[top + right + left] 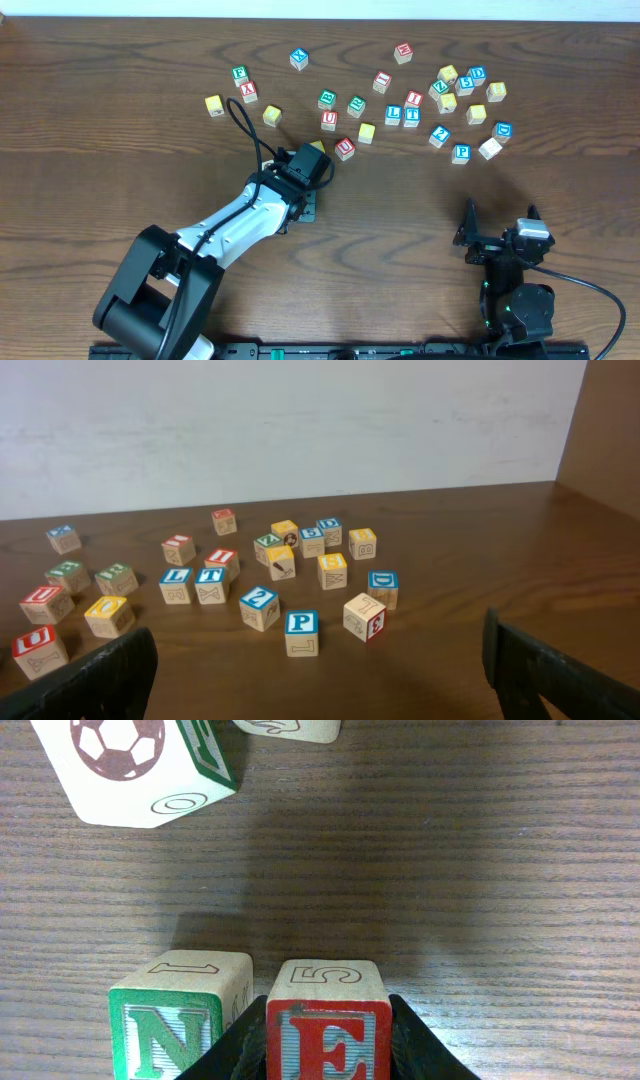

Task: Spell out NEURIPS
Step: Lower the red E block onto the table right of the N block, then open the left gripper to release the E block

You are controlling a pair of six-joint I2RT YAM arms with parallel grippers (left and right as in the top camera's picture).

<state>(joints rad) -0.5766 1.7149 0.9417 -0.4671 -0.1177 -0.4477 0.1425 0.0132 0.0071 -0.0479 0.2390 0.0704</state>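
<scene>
Between your left gripper's [328, 1055] fingers is the red E cube [327, 1010], pinched tight, with the green N cube [180, 1020] just beside it on the tool's left in the wrist view. Ahead of that tool, to its left, a soccer-ball cube [130, 765] sits skewed. Your right gripper [500, 222] is spread wide and holds nothing, with the blue P cube [301, 628] straight ahead of it.

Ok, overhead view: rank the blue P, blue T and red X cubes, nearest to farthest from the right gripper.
1. blue P cube: just ahead of the right gripper.
2. blue T cube: deeper in the cluster, leftward.
3. red X cube: far left.
</scene>
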